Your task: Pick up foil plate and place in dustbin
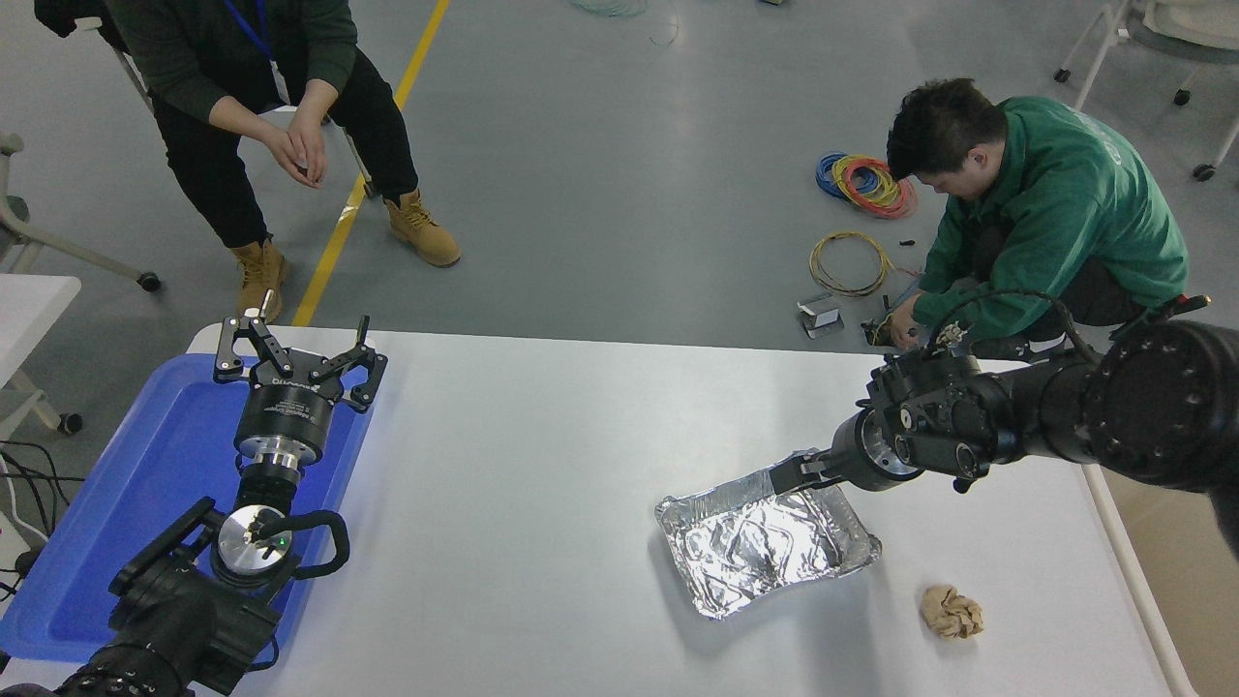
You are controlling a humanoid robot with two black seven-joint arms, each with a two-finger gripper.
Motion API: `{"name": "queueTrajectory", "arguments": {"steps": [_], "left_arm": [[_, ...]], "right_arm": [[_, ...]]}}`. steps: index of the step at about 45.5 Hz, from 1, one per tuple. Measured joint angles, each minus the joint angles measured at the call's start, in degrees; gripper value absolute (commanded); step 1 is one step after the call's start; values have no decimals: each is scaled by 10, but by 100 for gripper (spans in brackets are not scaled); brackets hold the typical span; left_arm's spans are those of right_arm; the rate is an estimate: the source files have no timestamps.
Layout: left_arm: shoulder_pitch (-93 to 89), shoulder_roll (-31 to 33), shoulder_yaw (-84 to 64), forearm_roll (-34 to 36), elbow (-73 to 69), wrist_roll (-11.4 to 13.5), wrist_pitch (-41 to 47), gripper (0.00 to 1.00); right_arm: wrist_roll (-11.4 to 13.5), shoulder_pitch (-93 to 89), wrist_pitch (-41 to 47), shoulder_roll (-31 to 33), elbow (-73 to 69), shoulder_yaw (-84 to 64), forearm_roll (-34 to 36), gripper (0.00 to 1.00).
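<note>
The foil plate [765, 544] is a shiny crinkled tray lying on the white table [523, 455], right of its middle. My right gripper [796, 474] reaches in from the right edge and is at the plate's far rim, with its fingers closed together on that rim. The plate's near side still rests on the table. The dustbin [1176, 581] shows only as a beige strip with a pale rim beyond the table's right edge. My left gripper [295, 353] is parked open and empty over the blue tray at the lower left.
A flat blue tray [126, 503] lies on the table's left end. A crumpled tan paper ball [951, 612] sits near the plate's right. One person sits beyond the far left corner; another crouches on the floor at far right beside coiled cables [866, 184].
</note>
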State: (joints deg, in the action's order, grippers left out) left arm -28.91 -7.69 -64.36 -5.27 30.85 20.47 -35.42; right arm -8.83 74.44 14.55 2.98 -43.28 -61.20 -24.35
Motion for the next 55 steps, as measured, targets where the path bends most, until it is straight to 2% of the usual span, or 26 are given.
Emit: {"name": "queueTrajectory", "arguments": {"steps": [3, 6, 8, 12, 17, 44, 55], "left_arm": [[0, 0, 0, 0, 0, 0, 0, 100], [0, 0, 0, 0, 0, 0, 0, 100], [0, 0, 0, 0, 0, 0, 0, 100], [0, 0, 0, 0, 0, 0, 0, 100], [0, 0, 0, 0, 0, 0, 0, 100], [0, 0, 0, 0, 0, 0, 0, 100], [0, 0, 0, 0, 0, 0, 0, 100]], "right_arm": [[0, -11, -7, -1, 8, 0, -7, 89], [-1, -20, -12, -2, 14, 0, -13, 78], [-1, -26, -15, -3, 18, 0, -18, 65], [-1, -34, -20, -3, 24, 0, -24, 30], [-2, -41, -25, -3, 29, -2, -39, 0], [-6, -44, -29, -4, 34, -7, -71, 0], [-23, -18, -18, 10, 17, -7, -68, 0]]}}
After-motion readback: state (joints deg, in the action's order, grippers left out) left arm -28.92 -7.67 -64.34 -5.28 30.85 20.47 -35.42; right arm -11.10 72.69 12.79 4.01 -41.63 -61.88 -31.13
